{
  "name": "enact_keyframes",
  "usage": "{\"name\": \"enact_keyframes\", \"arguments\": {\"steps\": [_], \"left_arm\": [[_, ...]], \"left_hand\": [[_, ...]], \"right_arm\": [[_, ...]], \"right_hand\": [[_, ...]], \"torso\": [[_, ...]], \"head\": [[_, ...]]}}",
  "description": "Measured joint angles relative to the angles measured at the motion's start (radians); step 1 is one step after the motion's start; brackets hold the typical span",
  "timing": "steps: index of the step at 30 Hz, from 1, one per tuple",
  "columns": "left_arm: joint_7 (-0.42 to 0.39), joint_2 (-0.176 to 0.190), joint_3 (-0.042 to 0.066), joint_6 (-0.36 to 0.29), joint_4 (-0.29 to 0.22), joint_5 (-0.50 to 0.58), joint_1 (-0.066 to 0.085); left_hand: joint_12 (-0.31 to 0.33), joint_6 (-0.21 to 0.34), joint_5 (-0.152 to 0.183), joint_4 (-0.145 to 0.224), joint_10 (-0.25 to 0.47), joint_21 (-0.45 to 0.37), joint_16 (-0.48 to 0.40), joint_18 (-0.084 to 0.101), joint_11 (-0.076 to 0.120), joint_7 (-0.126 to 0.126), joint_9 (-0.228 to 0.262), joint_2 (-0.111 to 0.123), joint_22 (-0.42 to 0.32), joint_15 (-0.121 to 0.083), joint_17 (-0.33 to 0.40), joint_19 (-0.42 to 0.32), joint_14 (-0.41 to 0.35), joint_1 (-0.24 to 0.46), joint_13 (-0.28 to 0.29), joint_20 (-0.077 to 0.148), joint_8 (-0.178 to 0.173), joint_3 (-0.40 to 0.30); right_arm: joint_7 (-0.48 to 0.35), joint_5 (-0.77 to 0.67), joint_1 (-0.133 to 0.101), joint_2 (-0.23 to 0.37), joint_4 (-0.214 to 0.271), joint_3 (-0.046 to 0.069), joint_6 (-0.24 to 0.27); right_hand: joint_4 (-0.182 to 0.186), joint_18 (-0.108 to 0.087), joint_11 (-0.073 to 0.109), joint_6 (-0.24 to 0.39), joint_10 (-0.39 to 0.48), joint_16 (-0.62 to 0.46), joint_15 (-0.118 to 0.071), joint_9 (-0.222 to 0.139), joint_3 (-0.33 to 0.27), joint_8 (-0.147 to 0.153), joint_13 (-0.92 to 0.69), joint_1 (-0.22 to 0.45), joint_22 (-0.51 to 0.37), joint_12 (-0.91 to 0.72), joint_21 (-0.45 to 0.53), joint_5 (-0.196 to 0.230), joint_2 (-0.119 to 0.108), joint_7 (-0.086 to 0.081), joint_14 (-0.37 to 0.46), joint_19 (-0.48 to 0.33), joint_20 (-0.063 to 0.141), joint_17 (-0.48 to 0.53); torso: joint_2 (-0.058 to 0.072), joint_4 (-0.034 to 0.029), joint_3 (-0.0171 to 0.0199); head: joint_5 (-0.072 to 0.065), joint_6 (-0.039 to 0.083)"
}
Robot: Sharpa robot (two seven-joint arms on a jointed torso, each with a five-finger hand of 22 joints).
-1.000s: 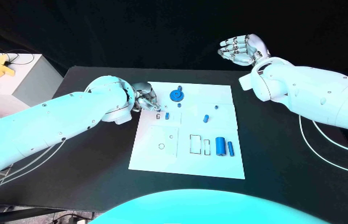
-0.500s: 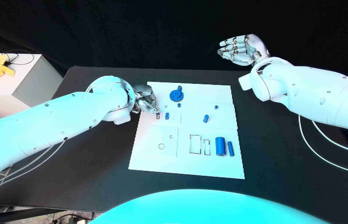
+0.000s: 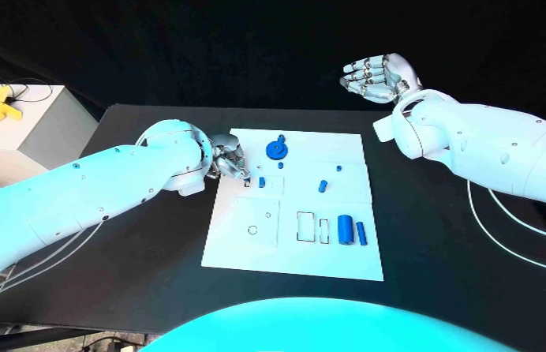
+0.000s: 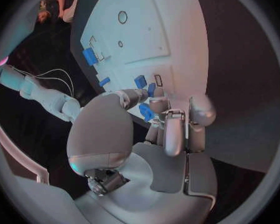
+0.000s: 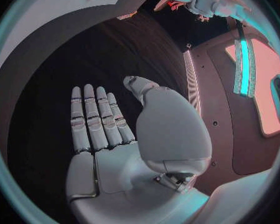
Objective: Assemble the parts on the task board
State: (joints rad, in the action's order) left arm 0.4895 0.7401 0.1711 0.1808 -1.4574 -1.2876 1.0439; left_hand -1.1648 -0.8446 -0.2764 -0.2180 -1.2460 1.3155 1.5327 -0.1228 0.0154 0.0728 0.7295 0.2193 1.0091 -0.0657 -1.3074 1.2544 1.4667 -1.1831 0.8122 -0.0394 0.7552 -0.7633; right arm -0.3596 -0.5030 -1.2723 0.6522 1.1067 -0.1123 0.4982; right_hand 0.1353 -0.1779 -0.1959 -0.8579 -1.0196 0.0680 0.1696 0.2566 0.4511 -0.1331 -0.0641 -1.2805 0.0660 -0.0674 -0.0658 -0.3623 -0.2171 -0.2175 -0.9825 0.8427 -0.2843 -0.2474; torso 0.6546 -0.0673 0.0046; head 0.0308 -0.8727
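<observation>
My left hand (image 3: 231, 161) pinches a small blue plastic part (image 4: 146, 112) over the flat white task board (image 3: 244, 245), near its left edge; next, seating it, I judge. My right hand (image 3: 376, 76) hangs spread, empty.

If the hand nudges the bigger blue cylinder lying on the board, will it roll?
Probably. The bigger blue cylinder lies on its side on the flat task board, so a sideways push would likely roll it. It looks small and rigid, probably light.

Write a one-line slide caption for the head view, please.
Left hand works at the edge of the white rectangular task board carrying small blue parts; right hand is raised, open, beyond the black table.
</observation>
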Motion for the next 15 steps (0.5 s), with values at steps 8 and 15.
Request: {"name": "enact_keyframes", "arguments": {"steps": [8, 15], "left_arm": [[0.000, -0.001, -0.001, 0.000, 0.000, -0.006, -0.002], [0.000, -0.002, -0.002, 0.004, 0.001, -0.009, -0.005]], "left_hand": [[0.000, 0.000, -0.003, 0.000, 0.000, 0.000, 0.000, 0.000, 0.000, 0.000, 0.000, 0.000, 0.000, 0.000, 0.000, 0.000, 0.000, 0.000, 0.000, 0.000, -0.002, 0.000], [0.000, 0.000, -0.003, 0.000, 0.000, 0.000, 0.000, 0.000, 0.000, 0.000, -0.001, 0.000, 0.000, 0.000, 0.000, 0.000, 0.000, 0.000, 0.000, 0.000, 0.001, 0.000]], "right_arm": [[0.000, 0.000, 0.000, 0.000, 0.000, 0.000, 0.000], [0.000, 0.000, 0.000, -0.001, 0.000, 0.000, 0.000]], "right_hand": [[0.000, 0.000, 0.000, 0.000, 0.000, 0.000, 0.000, 0.000, 0.000, 0.000, 0.000, 0.000, 0.000, 0.000, 0.000, 0.000, 0.000, 0.000, 0.000, 0.000, 0.000, 0.000], [0.000, 0.000, 0.000, 0.000, 0.000, 0.000, 0.000, 0.000, 0.000, 0.000, 0.000, 0.000, 0.000, 0.000, 0.000, 0.000, 0.000, 0.000, 0.000, 0.000, 0.000, 0.000]], "torso": [[0.000, -0.0001, 0.0007], [0.000, -0.0001, 0.0007]], "head": [[0.000, 0.000], [0.000, 0.000]]}}
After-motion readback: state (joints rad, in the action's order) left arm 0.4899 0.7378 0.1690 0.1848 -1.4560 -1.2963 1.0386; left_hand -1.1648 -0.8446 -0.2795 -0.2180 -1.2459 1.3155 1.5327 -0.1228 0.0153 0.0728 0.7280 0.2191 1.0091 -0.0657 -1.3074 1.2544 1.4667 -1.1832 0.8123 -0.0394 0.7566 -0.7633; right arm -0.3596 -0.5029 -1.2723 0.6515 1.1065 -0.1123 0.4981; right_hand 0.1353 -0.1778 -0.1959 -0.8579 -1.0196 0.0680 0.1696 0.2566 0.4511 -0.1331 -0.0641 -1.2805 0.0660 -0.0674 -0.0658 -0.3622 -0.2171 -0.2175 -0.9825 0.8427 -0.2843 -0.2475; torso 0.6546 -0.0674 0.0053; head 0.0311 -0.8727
